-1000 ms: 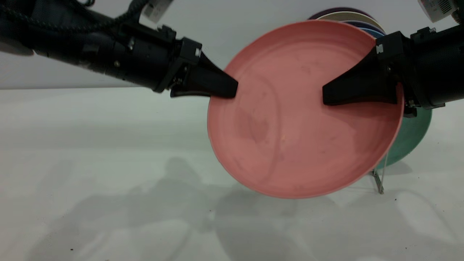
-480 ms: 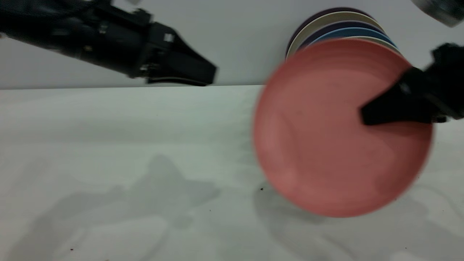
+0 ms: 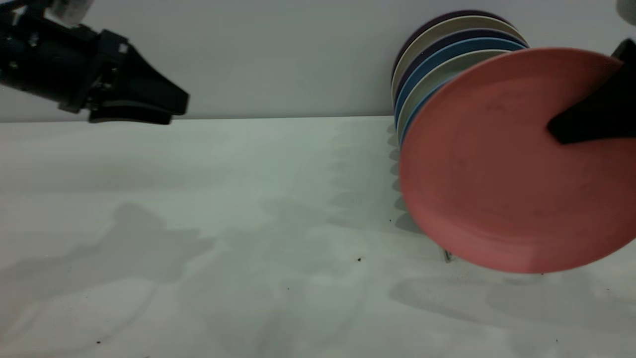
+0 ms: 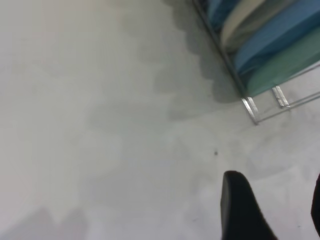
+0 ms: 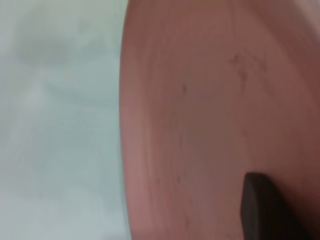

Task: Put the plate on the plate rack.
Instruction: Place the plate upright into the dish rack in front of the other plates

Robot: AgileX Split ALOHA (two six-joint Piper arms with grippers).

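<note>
The salmon-pink plate [image 3: 497,174] stands nearly upright at the right, in front of the row of plates in the wire plate rack [image 3: 447,255]. Its lower edge is well above the table. My right gripper [image 3: 557,132] is shut on the plate's right rim; one black finger [image 5: 260,205] lies across the plate's face [image 5: 200,115], and the other is hidden behind it. My left gripper [image 3: 174,110] is open and empty, high at the far left. In the left wrist view its jaws stand wide apart over bare table, far from the rack [image 4: 257,112].
Several upright plates [image 3: 447,44], cream, dark and blue, fill the rack behind the pink plate. A teal-green plate [image 4: 285,65] stands at the rack's near end. The white table [image 3: 223,223] stretches left of the rack, with a wall behind.
My left gripper has let go of the plate and pulled back to the far left. My right gripper has carried the plate rightward to the front of the rack.
</note>
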